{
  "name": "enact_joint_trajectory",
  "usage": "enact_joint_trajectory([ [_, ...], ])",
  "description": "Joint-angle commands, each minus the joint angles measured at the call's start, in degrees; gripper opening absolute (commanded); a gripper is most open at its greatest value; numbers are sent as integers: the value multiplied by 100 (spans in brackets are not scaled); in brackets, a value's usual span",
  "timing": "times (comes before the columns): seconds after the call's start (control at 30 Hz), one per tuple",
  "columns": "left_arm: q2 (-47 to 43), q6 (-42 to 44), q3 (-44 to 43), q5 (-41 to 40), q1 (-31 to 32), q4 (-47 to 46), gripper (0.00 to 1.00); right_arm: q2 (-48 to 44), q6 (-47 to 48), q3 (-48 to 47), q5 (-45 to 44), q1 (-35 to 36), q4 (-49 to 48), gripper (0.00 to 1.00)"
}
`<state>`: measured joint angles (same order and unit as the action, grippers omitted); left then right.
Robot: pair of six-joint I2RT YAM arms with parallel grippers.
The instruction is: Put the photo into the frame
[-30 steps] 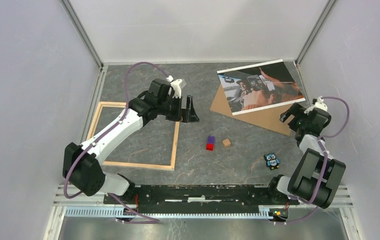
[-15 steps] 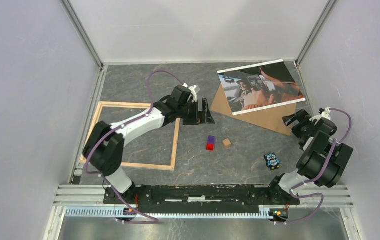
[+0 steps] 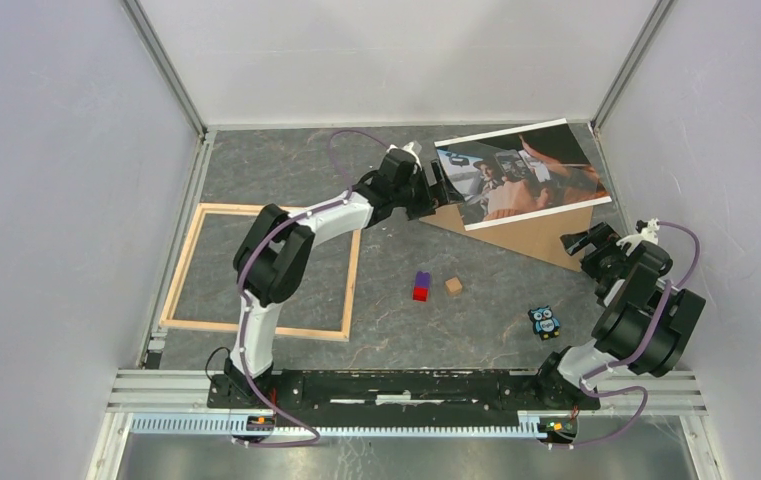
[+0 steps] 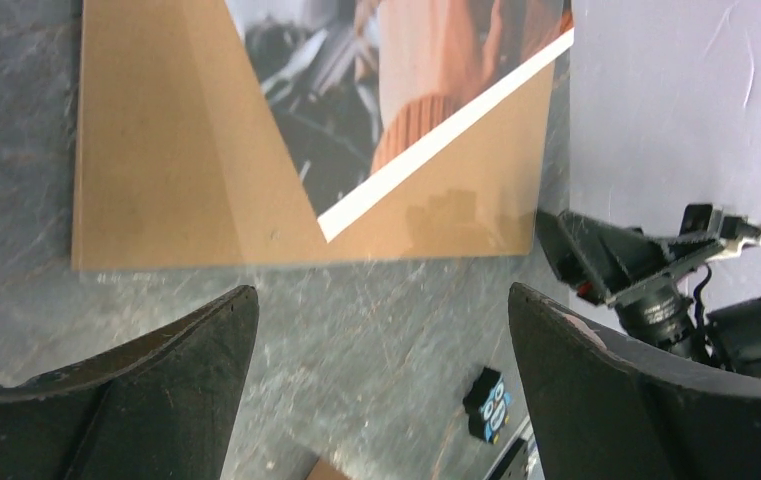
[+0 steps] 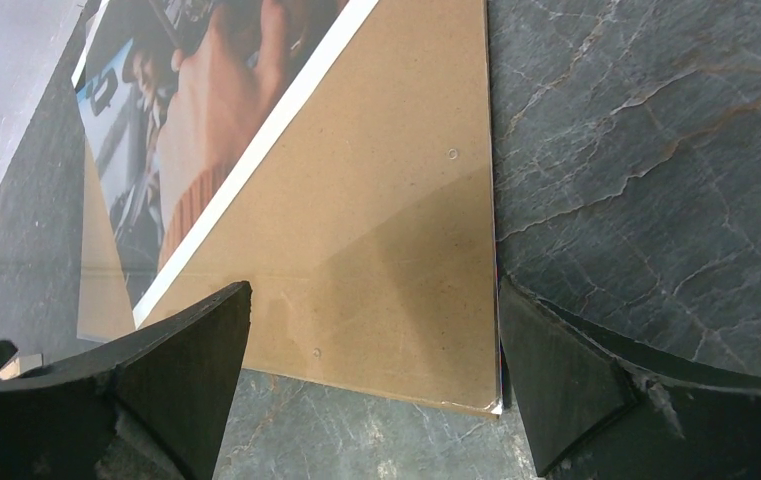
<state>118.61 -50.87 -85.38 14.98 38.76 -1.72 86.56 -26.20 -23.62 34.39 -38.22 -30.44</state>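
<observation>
Swinging away from the frame's right slat, the left arm now stretches toward the far right, and its left gripper (image 3: pixel 439 188) hangs at the left corner of the brown backing board (image 3: pixel 526 238), close to the photo's left edge. Its jaws stand wide apart and hold nothing; the left wrist view shows the board's edge just beyond the fingertips. The right gripper (image 3: pixel 581 238) has barely shifted; it sits by the board's near right corner, jaws also spread and empty. The photo (image 3: pixel 521 170) lies face up and askew on the board at the far right of the table, overhanging the board's far side. The frame (image 3: pixel 256 330) lies flat at the left, well apart from the photo. Between them, nearer the front, sit a red and purple block (image 3: pixel 421 287) and a small wooden cube (image 3: pixel 453 286); an owl toy (image 3: pixel 545 321) lies in front of the board.
</observation>
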Motion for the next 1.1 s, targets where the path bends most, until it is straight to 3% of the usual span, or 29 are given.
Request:
enact_joint_trajectory([
  [0.0, 479, -420, -597, -228, 19, -201, 100, -129, 13, 85, 36, -4, 209, 98],
  [0.33, 1421, -488, -1490, -196, 17, 711, 100, -283, 17, 50, 320, -60, 388, 98],
  [0.77, 1582, -538, -1481, -120, 23, 915, 100, -688, -229, 75, 695, -87, 275, 98],
  [1.07, 1570, -511, -1524, -75, 18, 943, 100, -159, -1256, 329, 1134, -125, -753, 96],
])
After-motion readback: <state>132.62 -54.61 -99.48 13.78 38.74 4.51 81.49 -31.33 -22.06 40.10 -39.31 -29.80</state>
